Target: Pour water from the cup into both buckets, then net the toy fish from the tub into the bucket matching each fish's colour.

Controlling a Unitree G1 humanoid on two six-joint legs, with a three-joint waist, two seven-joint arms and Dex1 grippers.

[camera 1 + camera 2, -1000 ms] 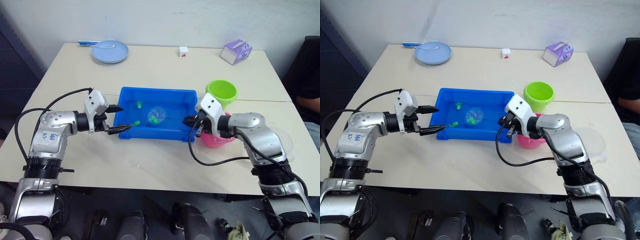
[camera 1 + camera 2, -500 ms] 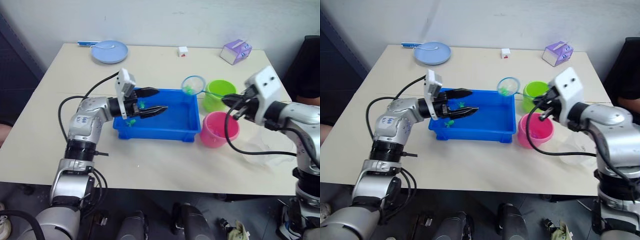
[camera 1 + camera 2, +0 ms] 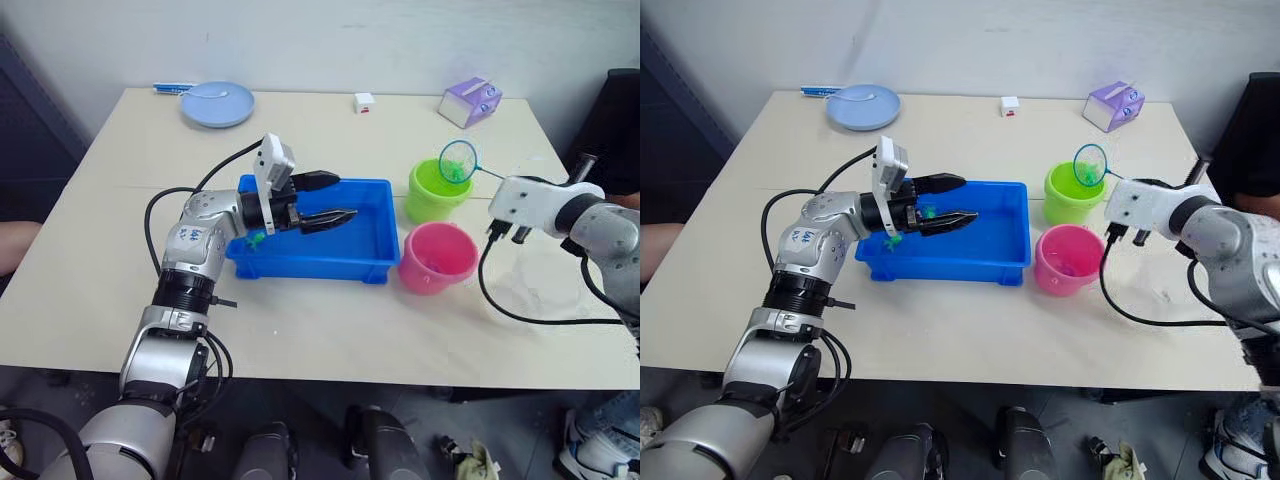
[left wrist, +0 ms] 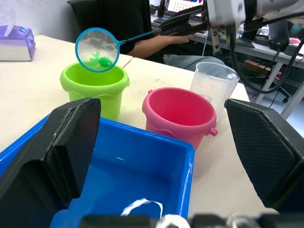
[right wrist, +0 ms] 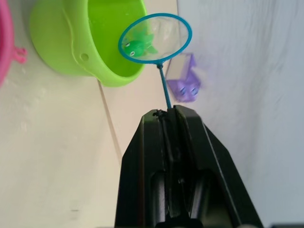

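Observation:
Over the bright blue tub my left gripper hangs open, holding nothing. A small green toy fish lies in the tub near its left end. My right gripper is shut on the thin handle of a small blue-rimmed net. The net is held above the lime green bucket with a green fish in it. Just in front of the green bucket stands the pink bucket. To their right is the clear cup.
At the table's far side are a pale blue plate, a small white cube and a purple tissue box. A person in dark clothes sits beyond the table's right edge.
My right gripper lifted the net with a green fish out of the tub and carried it right, over the green bucket. My left gripper moved right over the tub.

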